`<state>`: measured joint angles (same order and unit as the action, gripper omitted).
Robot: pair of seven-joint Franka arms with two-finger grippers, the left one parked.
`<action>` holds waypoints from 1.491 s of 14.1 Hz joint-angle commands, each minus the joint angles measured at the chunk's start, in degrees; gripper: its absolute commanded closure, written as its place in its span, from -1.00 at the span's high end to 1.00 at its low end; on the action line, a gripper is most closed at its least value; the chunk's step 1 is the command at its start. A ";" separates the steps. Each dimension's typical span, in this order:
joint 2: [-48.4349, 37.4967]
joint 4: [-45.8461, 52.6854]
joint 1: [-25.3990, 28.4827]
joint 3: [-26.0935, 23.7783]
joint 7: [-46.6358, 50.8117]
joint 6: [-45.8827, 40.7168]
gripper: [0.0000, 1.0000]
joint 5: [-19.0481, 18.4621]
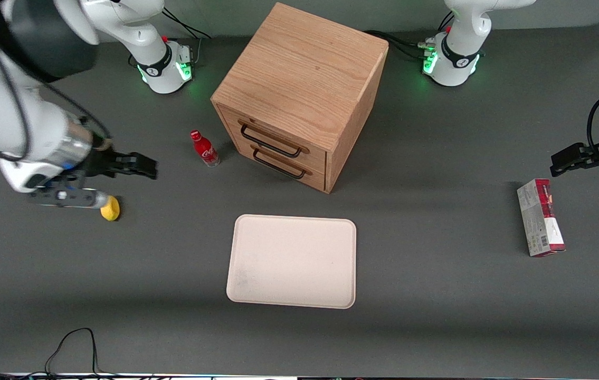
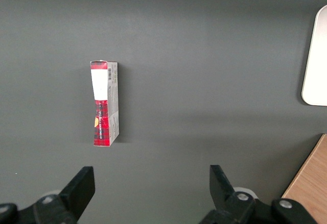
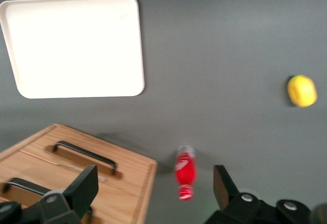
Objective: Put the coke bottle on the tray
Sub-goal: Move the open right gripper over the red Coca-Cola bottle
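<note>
The coke bottle (image 1: 205, 149), small and red with a red cap, stands upright on the grey table beside the wooden drawer cabinet (image 1: 299, 95). It also shows in the right wrist view (image 3: 185, 173), between the fingers' lines but well below them. My right gripper (image 1: 141, 166) is open and empty, hovering above the table toward the working arm's end, apart from the bottle. The cream-pink tray (image 1: 292, 261) lies flat and bare, nearer to the front camera than the cabinet, and shows in the right wrist view (image 3: 76, 45).
A yellow lemon (image 1: 110, 208) lies on the table under my right arm (image 3: 301, 90). A red-and-grey carton box (image 1: 540, 224) lies toward the parked arm's end (image 2: 104, 103). The cabinet's two drawers with black handles (image 1: 270, 141) are shut.
</note>
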<state>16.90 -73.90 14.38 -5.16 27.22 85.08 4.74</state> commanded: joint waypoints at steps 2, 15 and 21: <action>2.27 2.81 4.51 0.15 6.35 -2.72 1.00 -1.67; -30.50 -46.03 6.61 0.68 5.56 13.95 1.00 -1.23; -32.28 -55.99 8.03 0.68 5.83 20.64 1.00 -1.14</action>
<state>-14.07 -126.62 21.83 -4.90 32.57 102.70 3.63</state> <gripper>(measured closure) 0.000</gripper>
